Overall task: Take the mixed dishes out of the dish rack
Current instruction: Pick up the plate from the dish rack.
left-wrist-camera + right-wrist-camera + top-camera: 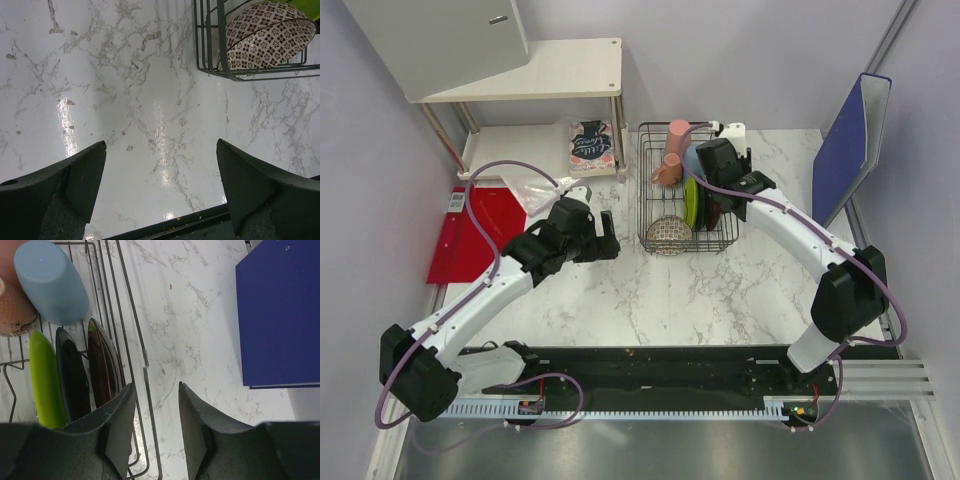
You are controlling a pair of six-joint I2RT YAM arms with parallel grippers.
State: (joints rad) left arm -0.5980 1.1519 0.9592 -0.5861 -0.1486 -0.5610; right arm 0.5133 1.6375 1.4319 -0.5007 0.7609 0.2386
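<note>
We find the dish rack standing at the far middle of the marble table, every dish in it. The lime-green plate, glossy black plate and dark red plate stand on edge side by side along its right side, kept upright by the prongs so their rims are free to pinch. The light-blue cup lies behind them, with the small pink mug to its left and the tall pink cup farther back. The patterned bowl leans at the near-left corner.

We see the right gripper hanging over the rack's right wall. Its jaws are at a middling gap and hold nothing. The rim wire runs through the gap, and one finger sits just beside the dark red plate. We judge it is lining up on that outermost plate, the easiest to reach, but the plate is not between the jaws.

The left gripper hovers over bare marble beside the rack, jaws spread wide and empty. It is probably waiting, clear of the other arm and near the bowl.
</note>
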